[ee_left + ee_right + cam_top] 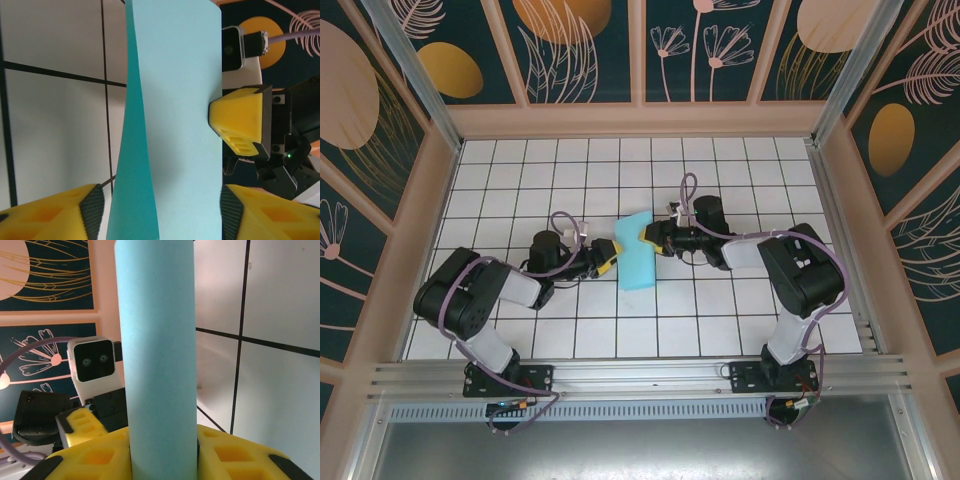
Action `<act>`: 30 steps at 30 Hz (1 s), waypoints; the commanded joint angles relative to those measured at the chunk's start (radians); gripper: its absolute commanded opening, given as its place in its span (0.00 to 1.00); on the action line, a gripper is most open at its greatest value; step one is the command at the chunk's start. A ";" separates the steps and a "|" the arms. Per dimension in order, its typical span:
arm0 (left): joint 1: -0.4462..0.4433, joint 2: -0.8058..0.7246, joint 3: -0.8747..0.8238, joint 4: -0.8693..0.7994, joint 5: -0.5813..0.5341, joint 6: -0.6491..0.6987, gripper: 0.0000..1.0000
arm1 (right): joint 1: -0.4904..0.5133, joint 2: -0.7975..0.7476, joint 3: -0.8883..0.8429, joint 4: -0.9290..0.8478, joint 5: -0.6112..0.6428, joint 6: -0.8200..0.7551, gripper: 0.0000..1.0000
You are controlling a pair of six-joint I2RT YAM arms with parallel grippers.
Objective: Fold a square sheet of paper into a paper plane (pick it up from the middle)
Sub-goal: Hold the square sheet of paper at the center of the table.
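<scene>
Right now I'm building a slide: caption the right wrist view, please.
Right gripper pinches the folded light-blue paper, white grid table behind.

The paper (638, 250) is thin, smooth and matt, a plain light blue. The fingers of the left hand (608, 257) and the right hand (650, 237) are matt yellow plastic with moulded recesses and black, rubbery-looking pads (93, 210). The table (520, 190) is smooth white with a faint sheen. Along the bottom of the top view, the rail (640, 372) is brushed metal.
</scene>
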 commanded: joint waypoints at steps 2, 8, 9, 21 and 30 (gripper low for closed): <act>-0.014 0.061 0.014 0.202 0.032 -0.076 0.54 | -0.008 0.027 -0.021 0.078 -0.045 0.032 0.32; -0.016 0.068 0.013 0.222 0.025 -0.071 0.35 | -0.011 0.036 -0.027 0.065 -0.043 0.028 0.33; -0.016 0.067 0.013 0.217 0.022 -0.066 0.32 | -0.011 0.037 -0.027 0.063 -0.042 0.027 0.33; -0.039 0.069 0.059 0.095 -0.029 0.026 0.00 | 0.000 -0.028 0.054 -0.374 0.155 -0.210 0.59; -0.109 0.124 0.099 0.086 -0.076 0.025 0.00 | -0.005 -0.125 0.068 -0.562 0.308 -0.315 0.78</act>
